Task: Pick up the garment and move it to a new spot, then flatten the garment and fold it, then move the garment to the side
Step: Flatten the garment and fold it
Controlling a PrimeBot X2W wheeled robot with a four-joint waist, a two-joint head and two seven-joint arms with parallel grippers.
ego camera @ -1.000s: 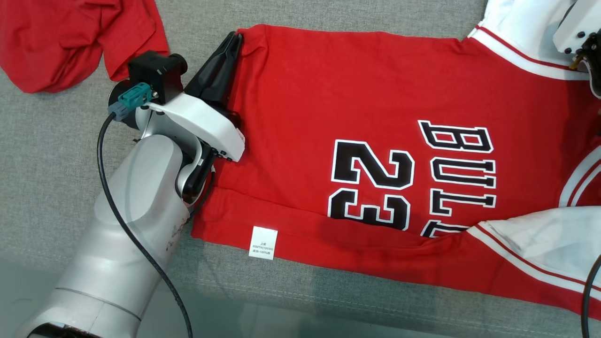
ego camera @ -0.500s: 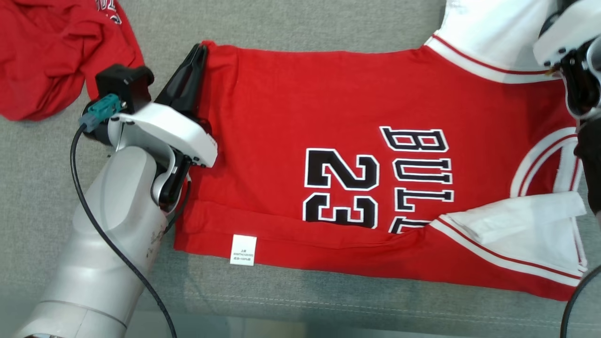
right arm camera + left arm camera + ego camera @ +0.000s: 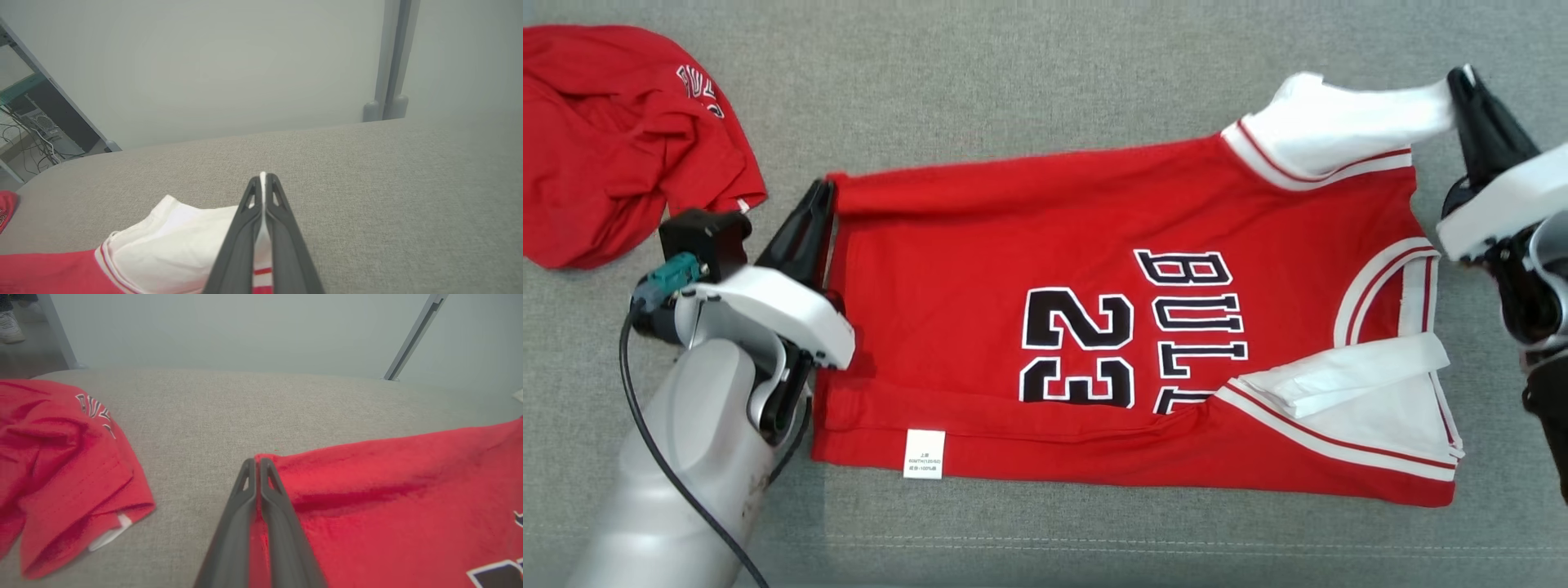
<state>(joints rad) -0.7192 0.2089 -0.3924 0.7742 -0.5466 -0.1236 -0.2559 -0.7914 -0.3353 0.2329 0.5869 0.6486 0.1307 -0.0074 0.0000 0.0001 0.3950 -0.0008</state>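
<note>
left gripper (image 3: 822, 193) closed, pinching the far-left hem corner of the red knit jersey with black "23" print (image 3: 964, 237). right gripper (image 3: 1459, 80) closed on the edge of the far-right white sleeve (image 3: 1347, 122), white cloth showing between its fingers.

jersey lies spread across the middle of the grey woven upholstery surface (image 3: 1029, 73). near edge is doubled over, small white care label (image 3: 925, 453) exposed.

judgement: light, limp, no stiffness, will sag between the two grips. matte, not slippery. hems and corners give the firmest hold.

crumpled red garment (image 3: 596, 139) at far left, apart.
</note>
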